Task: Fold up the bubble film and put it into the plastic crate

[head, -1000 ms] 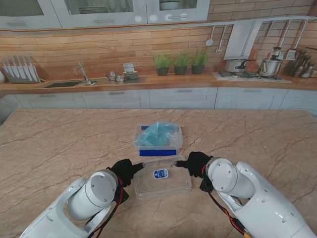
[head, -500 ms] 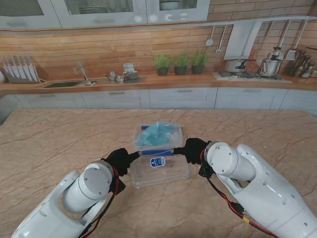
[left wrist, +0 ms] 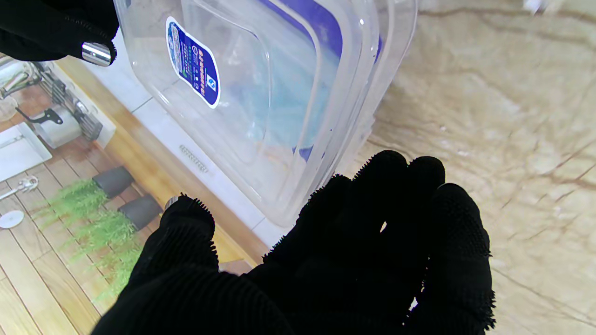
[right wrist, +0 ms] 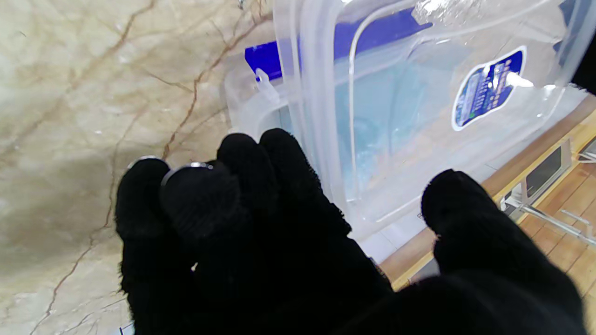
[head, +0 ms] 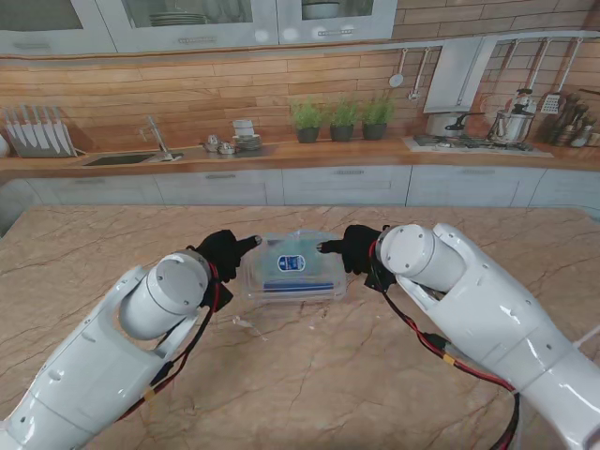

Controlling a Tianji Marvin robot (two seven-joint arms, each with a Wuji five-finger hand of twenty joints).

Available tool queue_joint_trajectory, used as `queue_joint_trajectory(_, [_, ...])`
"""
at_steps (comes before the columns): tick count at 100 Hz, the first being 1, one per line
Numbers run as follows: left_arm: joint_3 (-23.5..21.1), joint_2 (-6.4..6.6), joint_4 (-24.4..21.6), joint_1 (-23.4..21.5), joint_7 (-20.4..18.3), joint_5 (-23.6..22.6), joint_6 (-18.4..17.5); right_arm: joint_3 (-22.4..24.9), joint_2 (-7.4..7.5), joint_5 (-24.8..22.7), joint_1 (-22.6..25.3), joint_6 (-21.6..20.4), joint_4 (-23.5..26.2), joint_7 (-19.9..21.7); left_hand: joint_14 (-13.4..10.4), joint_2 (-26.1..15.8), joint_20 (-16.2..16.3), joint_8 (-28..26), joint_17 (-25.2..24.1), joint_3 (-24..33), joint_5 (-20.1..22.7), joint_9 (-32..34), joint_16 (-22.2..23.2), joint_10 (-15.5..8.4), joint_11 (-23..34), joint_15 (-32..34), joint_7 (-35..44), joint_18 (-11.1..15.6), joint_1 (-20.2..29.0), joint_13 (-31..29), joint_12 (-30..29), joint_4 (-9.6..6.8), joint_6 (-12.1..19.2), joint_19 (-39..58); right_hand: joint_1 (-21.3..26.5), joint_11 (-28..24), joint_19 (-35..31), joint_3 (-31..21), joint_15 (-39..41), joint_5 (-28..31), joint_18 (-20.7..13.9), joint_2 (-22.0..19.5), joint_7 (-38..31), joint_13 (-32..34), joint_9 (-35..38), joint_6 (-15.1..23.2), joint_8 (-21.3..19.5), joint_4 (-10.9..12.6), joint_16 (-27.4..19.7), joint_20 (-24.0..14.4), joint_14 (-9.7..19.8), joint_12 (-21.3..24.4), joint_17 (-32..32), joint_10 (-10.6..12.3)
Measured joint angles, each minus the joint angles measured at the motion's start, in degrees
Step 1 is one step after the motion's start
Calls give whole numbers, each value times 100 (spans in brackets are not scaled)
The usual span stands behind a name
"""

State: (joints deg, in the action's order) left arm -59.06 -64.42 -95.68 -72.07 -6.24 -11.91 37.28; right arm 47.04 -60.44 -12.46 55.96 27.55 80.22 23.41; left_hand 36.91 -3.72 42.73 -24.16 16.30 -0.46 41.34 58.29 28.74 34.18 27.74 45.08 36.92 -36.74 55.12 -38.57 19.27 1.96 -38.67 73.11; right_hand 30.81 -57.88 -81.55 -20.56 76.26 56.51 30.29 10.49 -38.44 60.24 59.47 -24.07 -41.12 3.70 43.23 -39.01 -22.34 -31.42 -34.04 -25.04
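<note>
Fingers of the left hand (head: 225, 253) clamp one end of the clear lid (head: 292, 265), held over the plastic crate (head: 298, 289) on the desk (head: 309, 384); blue bubble film (left wrist: 284, 107) lies inside; the right hand (head: 354, 248) clamps the opposite end.

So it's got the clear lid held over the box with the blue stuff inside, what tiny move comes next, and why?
Probably lower the lid straight down and press it shut. The left hand and right hand grip its opposite edges, and it sits over the crate with the bubble film already inside. Whether its rim has seated, I cannot tell, so a gentle downward push seems the safest step.
</note>
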Motion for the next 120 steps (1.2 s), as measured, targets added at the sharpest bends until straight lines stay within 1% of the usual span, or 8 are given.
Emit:
queue_joint_trajectory(12, [107,-1,374,414,-162,175,-7,-192,-108,123,-294,29,-316,-45,0,1,0,0,-12,0,0,-6,-3,0,-12,-19,-32,0,-1,6,0,0,0,-23,1,5,0,1,0,2,0,0,18,0,-1,0,-13,0,0,0,0,0,0,0])
queue_joint_trajectory(24, [229,-39,754,740,-170,367,-51,-326,-202,209,-519,22,-580,-60,0,1,0,0,-16,0,0,-15,-5,0,-15,-24,-48,0,-1,12,0,0,0,-31,2,6,0,1,0,3,0,0,29,0,-1,0,-29,0,2,0,0,-1,0,0])
queue_joint_trajectory(38, [399,-100,1148,1020,-169,478,-84,-378,-266,229,-643,22,-726,-82,1,1,0,0,-52,0,-1,-22,-16,0,-89,-37,-97,7,-1,60,0,0,0,-48,2,6,0,1,0,4,0,0,30,0,-2,0,-33,0,5,0,0,-1,0,0])
queue_joint_trajectory(59, [663,-226,1753,1392,-171,728,-141,-386,-353,214,-738,31,-910,-190,1,1,0,0,-77,0,-1,-31,-19,0,-152,-85,-167,17,-1,75,-1,0,0,-81,3,6,0,1,0,5,0,0,30,0,-2,0,-45,0,6,0,1,-2,0,0])
queue_joint_trajectory(79, [893,-383,2285,1705,-165,1024,-231,-452,-440,197,-855,94,-1199,-276,-3,1,-15,0,-126,0,-40,-87,-28,0,-193,-97,-227,57,-1,143,-2,0,0,-120,7,6,0,1,0,5,0,0,31,0,-2,15,-93,0,6,0,15,-9,1,14])
queue_joint_trajectory(87, [967,-439,2438,1803,-165,1088,-263,-481,-467,195,-889,109,-1308,-303,-4,1,-23,0,-127,0,-41,-87,-30,0,-197,-99,-229,59,-1,145,-2,0,0,-122,30,6,0,1,0,5,0,0,32,0,-2,16,-96,0,7,0,17,-11,1,16])
queue_joint_trajectory(106, [1126,-512,2639,1972,-201,1149,-315,-496,-506,134,-905,114,-1483,-390,-13,1,-38,0,-127,0,-44,-88,-33,-15,-202,-99,-231,74,-1,146,-2,0,4,-123,30,6,0,2,0,6,0,0,35,0,-2,39,-109,0,10,0,36,-35,1,34])
queue_joint_trajectory(120, [1162,-591,2787,2059,-198,1219,-316,-501,-622,196,-927,0,-1789,-643,-32,1,-69,0,-178,0,-72,-133,-39,-26,-218,-101,-237,116,-1,207,-4,0,13,-140,30,6,0,2,0,6,0,1,40,0,-2,48,-158,0,11,0,43,-57,1,41])
